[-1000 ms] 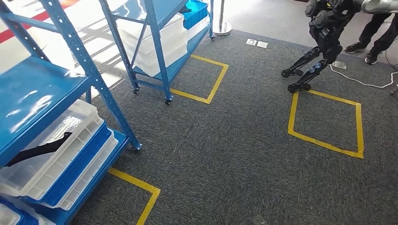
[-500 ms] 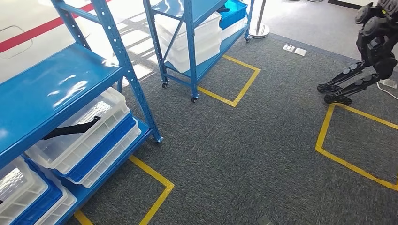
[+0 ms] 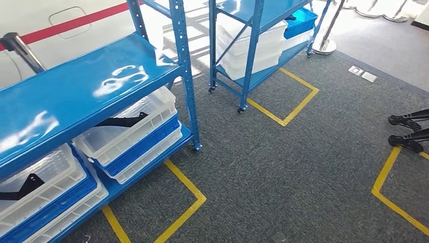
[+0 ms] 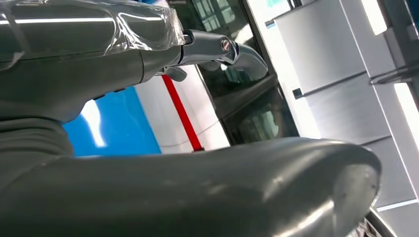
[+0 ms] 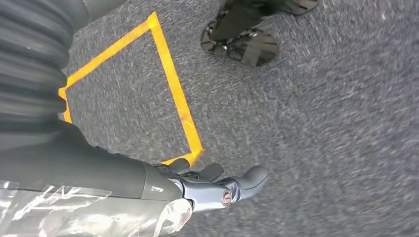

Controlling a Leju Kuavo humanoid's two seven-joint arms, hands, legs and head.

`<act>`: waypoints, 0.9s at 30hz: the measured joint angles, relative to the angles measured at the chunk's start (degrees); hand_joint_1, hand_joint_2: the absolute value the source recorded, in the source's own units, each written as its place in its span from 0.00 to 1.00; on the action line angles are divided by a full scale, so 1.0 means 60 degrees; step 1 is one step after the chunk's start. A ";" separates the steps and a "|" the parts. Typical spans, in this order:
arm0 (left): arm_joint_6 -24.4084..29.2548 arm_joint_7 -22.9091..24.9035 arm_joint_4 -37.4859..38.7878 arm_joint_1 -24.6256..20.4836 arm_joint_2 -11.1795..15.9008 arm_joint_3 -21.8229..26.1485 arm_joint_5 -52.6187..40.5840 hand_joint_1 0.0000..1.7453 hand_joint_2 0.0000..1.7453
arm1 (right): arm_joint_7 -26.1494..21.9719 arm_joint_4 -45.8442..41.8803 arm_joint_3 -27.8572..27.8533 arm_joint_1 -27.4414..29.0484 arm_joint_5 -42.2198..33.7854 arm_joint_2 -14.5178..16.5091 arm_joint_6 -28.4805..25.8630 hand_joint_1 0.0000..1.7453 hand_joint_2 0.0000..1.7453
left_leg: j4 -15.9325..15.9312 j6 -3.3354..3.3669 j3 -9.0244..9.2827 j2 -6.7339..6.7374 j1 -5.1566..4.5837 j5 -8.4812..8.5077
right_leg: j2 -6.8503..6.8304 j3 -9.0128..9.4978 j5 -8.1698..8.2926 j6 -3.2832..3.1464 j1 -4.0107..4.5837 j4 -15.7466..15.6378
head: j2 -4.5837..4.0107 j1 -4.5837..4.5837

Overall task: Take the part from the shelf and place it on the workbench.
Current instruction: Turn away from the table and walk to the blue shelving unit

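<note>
floor: grey carpet (image 3: 283, 167) | yellow tape squares (image 3: 283, 98) | white wall, red stripe (image 3: 76, 23)

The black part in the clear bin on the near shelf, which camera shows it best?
The head view: the black part lies in plain sight in its clear bin. The left wrist view catches a blue patch, perhaps the shelf, behind the left hand; the right wrist view faces carpet.

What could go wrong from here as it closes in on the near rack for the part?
1. The black part lies in a white bin under the blue shelf board, so a reaching arm may strike the board's edge.
2. A second black part lies in the neighbouring bin; it might pick the wrong one.
3. The rack's upright post stands beside the bin and could snag an arm.
</note>
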 joint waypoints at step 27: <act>-0.0030 -0.0187 0.0021 0.0096 -0.0066 -0.0044 0.0419 0.00 0.00 | -0.0017 0.0000 -0.0004 -0.0059 0.0047 0.0015 0.0024 0.00 1.00 | 0.0135 -0.0110 -0.0108 0.0349 -0.0065 -0.0059 | -0.0766 0.0892 0.1078 -0.0064 0.0055 -0.2132 | -0.0001 -0.0023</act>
